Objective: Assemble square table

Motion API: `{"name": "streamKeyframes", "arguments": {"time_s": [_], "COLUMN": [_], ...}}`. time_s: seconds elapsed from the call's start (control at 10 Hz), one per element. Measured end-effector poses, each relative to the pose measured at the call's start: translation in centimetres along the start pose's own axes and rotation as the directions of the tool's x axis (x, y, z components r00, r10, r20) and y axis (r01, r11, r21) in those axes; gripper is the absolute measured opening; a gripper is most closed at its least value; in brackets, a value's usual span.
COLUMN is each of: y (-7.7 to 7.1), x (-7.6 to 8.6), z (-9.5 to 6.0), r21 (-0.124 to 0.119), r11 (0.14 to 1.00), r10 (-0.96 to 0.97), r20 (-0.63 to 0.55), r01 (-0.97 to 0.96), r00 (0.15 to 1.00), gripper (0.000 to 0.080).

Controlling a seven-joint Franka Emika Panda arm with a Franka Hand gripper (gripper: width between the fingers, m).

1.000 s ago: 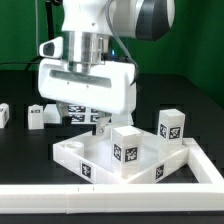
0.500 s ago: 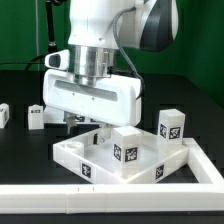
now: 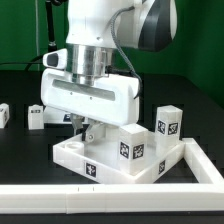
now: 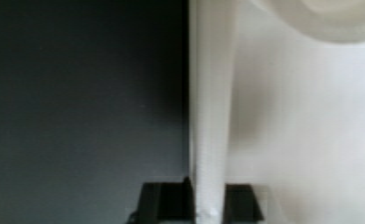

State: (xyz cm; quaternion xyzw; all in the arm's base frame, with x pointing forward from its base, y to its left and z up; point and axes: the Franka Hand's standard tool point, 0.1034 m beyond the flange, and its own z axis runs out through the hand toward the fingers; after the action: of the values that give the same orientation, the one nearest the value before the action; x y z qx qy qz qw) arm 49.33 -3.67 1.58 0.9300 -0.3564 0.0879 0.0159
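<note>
Backdrop: green wall (image 3: 195, 40) at upper right of ext. view, green behind the arm's other side too.
Surface: black table (image 3: 20, 150), matte.
Arm: white Panda arm (image 3: 100, 30) comes down from top centre; its wide white wrist block hangs over the slab's far side.
Gripper (image 3: 88, 130): points straight down at the slab's far rim, twd the ext. view's left.
Jaws: pinched together on that thin rim. Wrist view shows black fingertips (image 4: 161, 200) on both sides of a narrow white upright strip, touching it.
Square table slab (image 3: 68, 150): white, lies flat on the table, low centre of ext. view, raised rim all round, b/w tags on its near face. In wrist view it fills one side as plain white, w/ a round socket partly in shot.
Leg on slab (image 3: 130, 142): white tagged block, upright, inside the rim, near the gripper but apart.
Leg at back right (image 3: 168, 122): upright by the slab's far right corner; on it or just behind, can't tell.
Left leg (image 3: 37, 116): on the table, well apart from slab.
Edge leg (image 3: 3, 113): cut off by ext. view's left border.
Fence bar (image 3: 60, 195): long white bar across the front, just beside the slab, w/ a 2nd run up the right.
</note>
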Motion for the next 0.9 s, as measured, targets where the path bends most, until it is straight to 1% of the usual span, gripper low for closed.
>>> {"name": "streamKeyframes", "arguments": {"time_s": [0.3,0.4,0.5,0.6,0.7,0.9], "y": [0.0,0.5,1.3,1.6,1.0,1.2], "x": [0.0,0.5,1.2,1.5,2.0,1.9], "z": [0.0,-0.4,-0.7,-0.7,-0.7,-0.6], "r21": [0.0,0.002,0.002,-0.007,-0.01,-0.012], "r11": [1.0,0.998,0.991,0.978,0.953,0.949], "r10": [-0.004,-0.07,-0.131,-0.208,-0.304,-0.316], "r20": [0.0,0.001,-0.002,0.011,0.007,0.009], "r01": [0.004,0.07,0.131,0.208,0.304,0.316], "r00": [1.0,0.998,0.991,0.978,0.953,0.949], "gripper": [0.0057,0.0057,0.0057,0.0057,0.0057,0.0057]}}
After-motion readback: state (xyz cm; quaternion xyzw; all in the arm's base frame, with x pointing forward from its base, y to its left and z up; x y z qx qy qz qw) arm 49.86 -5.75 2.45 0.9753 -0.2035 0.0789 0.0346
